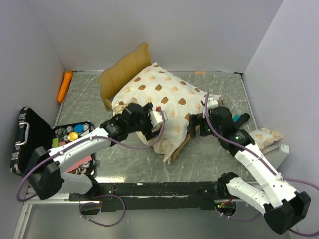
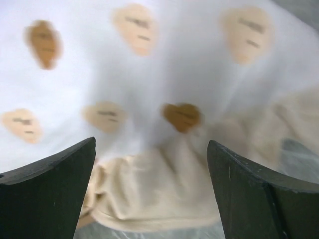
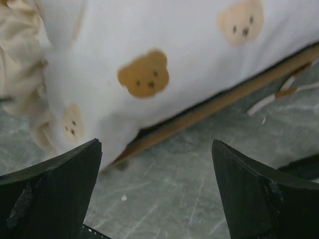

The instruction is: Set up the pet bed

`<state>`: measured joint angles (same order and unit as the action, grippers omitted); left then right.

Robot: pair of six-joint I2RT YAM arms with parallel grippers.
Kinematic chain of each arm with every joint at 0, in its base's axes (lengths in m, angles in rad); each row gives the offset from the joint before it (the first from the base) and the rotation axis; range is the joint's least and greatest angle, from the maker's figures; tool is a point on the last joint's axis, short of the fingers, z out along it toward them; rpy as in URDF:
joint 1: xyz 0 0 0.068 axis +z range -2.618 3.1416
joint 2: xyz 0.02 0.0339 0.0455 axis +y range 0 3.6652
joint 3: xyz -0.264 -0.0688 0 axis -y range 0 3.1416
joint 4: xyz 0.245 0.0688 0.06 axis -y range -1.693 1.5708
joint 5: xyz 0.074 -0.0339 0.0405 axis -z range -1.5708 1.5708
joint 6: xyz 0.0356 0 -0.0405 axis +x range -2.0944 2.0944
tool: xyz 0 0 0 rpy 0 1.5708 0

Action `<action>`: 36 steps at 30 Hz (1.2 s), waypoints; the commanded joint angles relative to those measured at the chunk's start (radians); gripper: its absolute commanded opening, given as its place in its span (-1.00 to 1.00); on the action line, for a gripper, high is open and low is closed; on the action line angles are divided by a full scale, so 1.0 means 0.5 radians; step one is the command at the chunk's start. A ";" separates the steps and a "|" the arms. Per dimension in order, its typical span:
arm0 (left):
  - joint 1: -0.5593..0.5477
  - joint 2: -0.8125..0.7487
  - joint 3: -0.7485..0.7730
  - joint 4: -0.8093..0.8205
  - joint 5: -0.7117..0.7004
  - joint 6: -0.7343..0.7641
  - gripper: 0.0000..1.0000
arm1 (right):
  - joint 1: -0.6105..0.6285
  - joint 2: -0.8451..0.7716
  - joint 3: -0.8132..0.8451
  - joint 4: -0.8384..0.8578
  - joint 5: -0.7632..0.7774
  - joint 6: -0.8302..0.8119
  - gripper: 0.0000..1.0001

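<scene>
The pet bed stands mid-table, its wavy wooden headboard (image 1: 128, 63) at the back left. The cream bear-print mattress (image 1: 162, 92) lies skewed on the frame and overhangs its front edge (image 1: 178, 148). My left gripper (image 1: 157, 122) is open at the mattress's near left side; in the left wrist view its fingers (image 2: 55, 194) flank the beige ruffle (image 2: 154, 191) without closing on it. My right gripper (image 1: 196, 127) is open at the near right side, over bare table (image 3: 164, 194), just short of the wooden frame rail (image 3: 219, 103) and mattress (image 3: 149, 45). The matching pillow (image 1: 265, 135) lies far right.
An open black hard case (image 1: 29, 140) with small colourful items (image 1: 74, 135) sits at the left edge. An orange object (image 1: 65, 85) lies at the back left corner. A pale flat piece (image 1: 280, 149) lies under the pillow by the right wall. Walls enclose the table.
</scene>
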<state>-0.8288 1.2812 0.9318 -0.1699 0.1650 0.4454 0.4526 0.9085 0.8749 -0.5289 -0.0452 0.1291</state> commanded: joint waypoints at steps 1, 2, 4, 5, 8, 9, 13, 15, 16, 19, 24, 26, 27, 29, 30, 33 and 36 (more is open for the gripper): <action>0.093 0.149 0.134 0.321 0.201 -0.099 0.96 | 0.027 -0.200 -0.136 -0.074 -0.038 0.171 0.91; 0.093 0.210 0.122 0.325 0.237 -0.054 0.98 | 0.046 -0.218 -0.154 -0.077 -0.117 0.174 0.89; 0.093 0.293 0.082 0.413 0.284 0.020 0.99 | 0.092 -0.225 -0.191 -0.047 -0.247 0.165 0.85; 0.093 0.330 0.054 0.480 0.244 0.033 0.93 | 0.134 -0.210 -0.206 -0.034 -0.277 0.162 0.84; 0.093 0.429 0.039 0.631 0.106 -0.001 0.96 | 0.245 -0.154 -0.225 -0.037 -0.226 0.168 0.81; 0.096 0.447 0.045 0.650 0.100 -0.028 0.98 | 0.260 -0.151 -0.237 -0.019 -0.213 0.177 0.82; 0.096 0.469 0.075 0.616 0.182 -0.148 0.09 | 0.276 -0.212 -0.332 0.113 -0.274 0.180 0.80; 0.096 0.423 0.063 0.598 0.192 -0.185 -0.63 | 0.291 -0.252 -0.357 0.144 -0.275 0.180 0.76; 0.099 0.386 0.048 0.607 0.164 -0.206 -0.94 | 0.309 -0.261 -0.351 0.128 -0.217 0.190 0.73; 0.120 0.312 -0.001 0.668 0.002 -0.259 -0.99 | 0.417 -0.213 -0.290 0.012 -0.060 0.229 0.63; 0.298 0.208 0.011 0.693 -0.017 -0.415 -0.99 | 0.769 -0.105 -0.176 -0.163 0.362 0.410 0.56; 0.375 0.141 0.017 0.665 0.081 -0.440 -0.99 | 0.919 -0.062 -0.136 -0.240 0.550 0.533 0.50; 0.396 0.113 0.011 0.656 0.111 -0.449 -0.99 | 0.990 -0.044 -0.121 -0.267 0.630 0.609 0.47; 0.406 0.067 -0.004 0.650 0.133 -0.443 -0.99 | 1.122 0.026 -0.087 -0.316 0.798 0.753 0.42; 0.406 0.043 -0.016 0.644 0.152 -0.434 -0.99 | 1.196 0.088 -0.051 -0.338 0.881 0.842 0.39; 0.415 0.018 -0.041 0.659 0.136 -0.437 -0.99 | 1.395 0.247 0.038 -0.360 1.059 0.993 0.35; 0.427 0.021 -0.041 0.659 0.146 -0.449 -0.99 | 1.524 0.428 0.112 -0.393 1.161 1.128 0.35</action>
<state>-0.6262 1.3128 0.9169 0.1120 0.2218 0.2409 1.1408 1.0374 0.8539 -0.6804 0.3752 0.5453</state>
